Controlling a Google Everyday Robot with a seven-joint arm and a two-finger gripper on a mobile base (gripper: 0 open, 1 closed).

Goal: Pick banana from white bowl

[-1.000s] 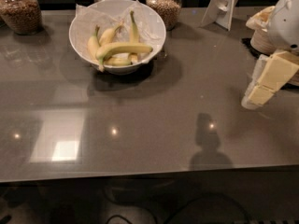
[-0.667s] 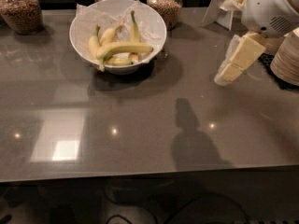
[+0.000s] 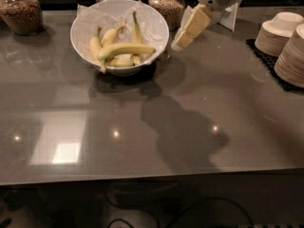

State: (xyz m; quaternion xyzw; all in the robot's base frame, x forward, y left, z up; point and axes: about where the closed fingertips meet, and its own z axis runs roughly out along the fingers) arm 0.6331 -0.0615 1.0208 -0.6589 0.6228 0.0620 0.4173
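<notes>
The white bowl [image 3: 117, 71] stands at the back left of the grey counter, lined with crinkled white paper. Several bananas lie in it. The longest banana [image 3: 127, 50] lies across the front of the pile, pale yellow, with its greenish stem end pointing down to the left. My gripper [image 3: 189, 29], cream-coloured, hangs from the white arm at the top right. It points down and to the left, just right of the bowl's rim and above the counter. It holds nothing that I can see.
Glass jars of brown food [image 3: 19, 11] [image 3: 166, 1] stand along the back edge. Stacks of beige paper bowls [image 3: 278, 32] [image 3: 293, 56] sit on a black mat at the right. A white stand [image 3: 231, 19] is behind the arm.
My gripper has moved left across the counter, from the right edge to just beside the bowl. The arm has moved out of the way so the bowl stacks now show.
</notes>
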